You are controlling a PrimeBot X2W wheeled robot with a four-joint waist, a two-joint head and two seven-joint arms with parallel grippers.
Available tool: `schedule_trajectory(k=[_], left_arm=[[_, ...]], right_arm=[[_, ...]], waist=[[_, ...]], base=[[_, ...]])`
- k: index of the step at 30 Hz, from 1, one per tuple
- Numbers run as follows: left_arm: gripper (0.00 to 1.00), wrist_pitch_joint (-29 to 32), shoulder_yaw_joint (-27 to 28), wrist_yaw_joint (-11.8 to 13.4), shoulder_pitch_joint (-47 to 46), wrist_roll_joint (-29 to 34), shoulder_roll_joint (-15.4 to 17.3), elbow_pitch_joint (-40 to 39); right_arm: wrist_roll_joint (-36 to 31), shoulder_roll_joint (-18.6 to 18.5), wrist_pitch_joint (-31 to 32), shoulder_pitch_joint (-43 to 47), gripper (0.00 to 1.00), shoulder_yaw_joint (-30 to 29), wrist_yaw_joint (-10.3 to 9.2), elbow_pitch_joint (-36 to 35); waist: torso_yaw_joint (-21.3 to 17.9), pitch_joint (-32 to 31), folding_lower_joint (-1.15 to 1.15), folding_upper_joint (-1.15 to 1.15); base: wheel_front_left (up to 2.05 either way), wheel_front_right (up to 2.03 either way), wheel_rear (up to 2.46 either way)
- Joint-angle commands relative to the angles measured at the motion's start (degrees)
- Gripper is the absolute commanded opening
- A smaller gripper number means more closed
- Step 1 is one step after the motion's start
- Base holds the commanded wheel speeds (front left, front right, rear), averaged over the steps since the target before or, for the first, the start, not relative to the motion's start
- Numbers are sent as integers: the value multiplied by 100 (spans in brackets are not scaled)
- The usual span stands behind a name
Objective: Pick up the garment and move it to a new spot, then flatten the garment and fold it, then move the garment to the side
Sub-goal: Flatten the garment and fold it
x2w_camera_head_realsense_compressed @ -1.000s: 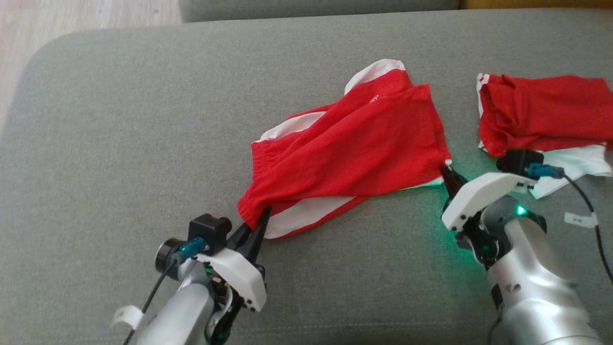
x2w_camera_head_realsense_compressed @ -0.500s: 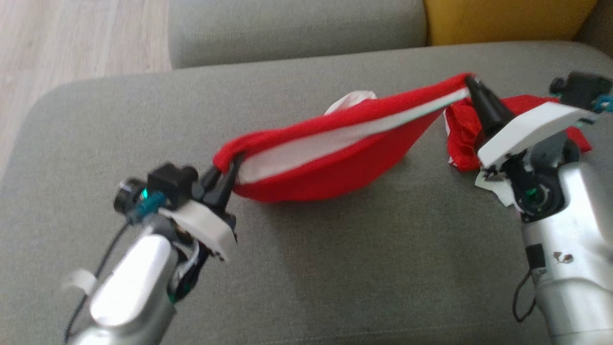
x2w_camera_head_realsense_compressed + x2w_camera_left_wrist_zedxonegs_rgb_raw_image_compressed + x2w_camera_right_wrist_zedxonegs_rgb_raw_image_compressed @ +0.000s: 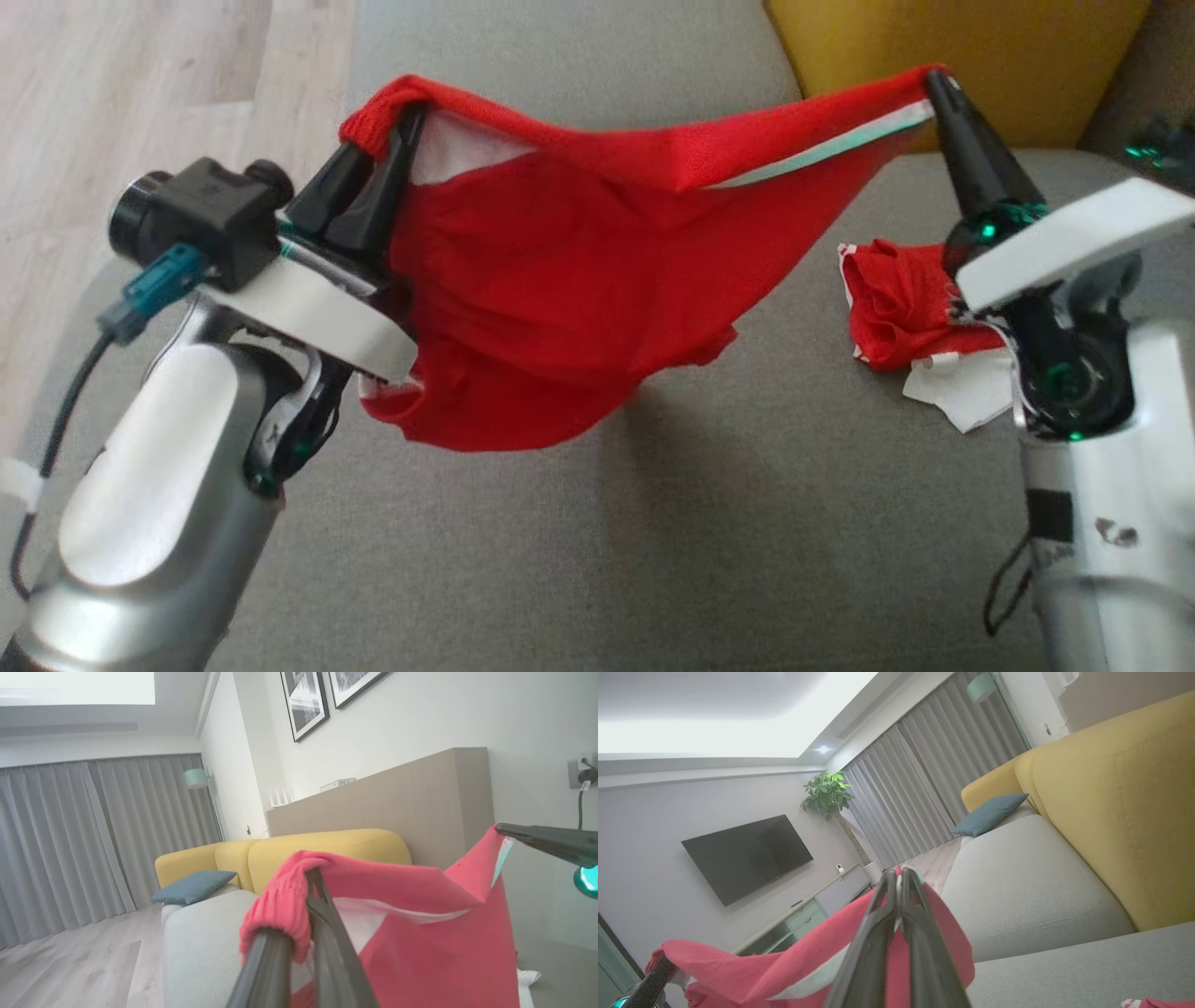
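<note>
The garment (image 3: 560, 271), red shorts with white trim, hangs in the air above the grey sofa seat, stretched between both grippers. My left gripper (image 3: 397, 121) is shut on its elastic waistband corner (image 3: 280, 896) at the upper left. At the upper right, my right gripper (image 3: 936, 79) is shut on the opposite corner (image 3: 899, 877). The cloth sags in the middle, its lowest edge just above the cushion.
A second red and white garment (image 3: 901, 313) lies crumpled on the grey sofa seat (image 3: 653, 560) beside my right arm. A yellow cushion (image 3: 952, 47) stands behind. Wooden floor (image 3: 112, 84) lies off the seat's left edge.
Both grippers have lifted the garment off the seat and risen high, pulling it taut between them. The camera has also tilted up.
</note>
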Motion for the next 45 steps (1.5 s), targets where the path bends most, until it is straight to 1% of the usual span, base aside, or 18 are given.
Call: schedule_trajectory(k=[1,6,10,13,17,21,23,25,27,29,31,33,36,39,40,43,44,45], left_arm=[[0,36,315,39,-313,-71,212,-240],[0,121,478,253,24,-202,297,-872],[0,215,646,397,189,-434,277,-1362],[0,431,641,371,148,-585,295,-1565],[0,809,578,156,-156,-869,333,-1381],[0,1199,659,-119,-835,-1412,259,-660],[0,1277,706,-239,-1426,-1491,281,-132],[0,1215,739,-329,-2096,-1492,262,496],[0,981,771,-388,-2823,-1382,255,1128],[0,602,831,-419,-3533,-1253,207,1716],[0,148,858,-441,-4114,-1135,131,2244],[0,-286,825,-463,-4497,-1085,24,2688],[0,-751,700,-486,-4709,-1133,-179,3219],[0,-962,295,-495,-4530,-1183,-354,3476],[0,-962,295,-495,-4530,-1183,-354,3476],[0,-1052,-211,-497,-4047,-1377,-446,3544],[0,-1076,-548,-498,-3647,-1489,-452,3547],[0,-1083,-749,-498,-3446,-1515,-429,3526]], right_arm=[[37,74,28,-115,0,41,-4,-275],[163,110,94,254,0,-179,-4,-766],[275,112,59,447,0,-295,-4,-1036],[210,112,69,415,0,-368,-4,-1092],[-65,113,175,-2,0,-458,-4,-797],[-414,113,200,-1043,0,-603,-4,105],[-659,113,86,-1817,0,-669,-4,748],[-891,113,-213,-2694,0,-694,-4,1468],[-1127,113,-691,-3580,0,-674,-4,2199],[-1299,113,-1308,-4396,0,-747,-4,2903],[-1350,113,-1900,-5062,0,-746,-4,3540],[-1241,113,-2384,-5519,0,-678,-4,4086],[-966,113,-2798,-5804,0,-454,-4,4815],[-637,113,-2864,-5684,0,-110,-4,5417],[-637,113,-2864,-5684,0,-110,-4,5417],[-293,113,-2723,-5329,0,145,-4,5961],[-230,114,-2606,-5049,0,376,-4,6231],[-228,114,-2549,-4909,0,482,-4,6334]], waist=[[8,-43,0,0],[50,-79,0,0],[90,-33,0,0],[111,57,0,0],[117,314,0,0],[88,839,0,0],[77,1213,0,0],[58,1563,0,0],[20,1874,0,0],[0,2157,0,0],[-11,2359,0,0],[-5,2502,0,0],[34,2678,0,0],[78,2793,0,0],[78,2793,0,0],[115,2836,0,0],[136,2822,0,0],[149,2808,0,0]], base=[[0,0,0],[0,0,0],[0,0,0],[0,0,0],[0,0,0],[0,0,0],[0,0,0],[0,0,0],[0,0,0],[0,0,0],[0,0,0],[0,0,0],[0,0,0],[0,0,0],[0,0,0],[0,0,0],[0,0,0],[0,0,0]])
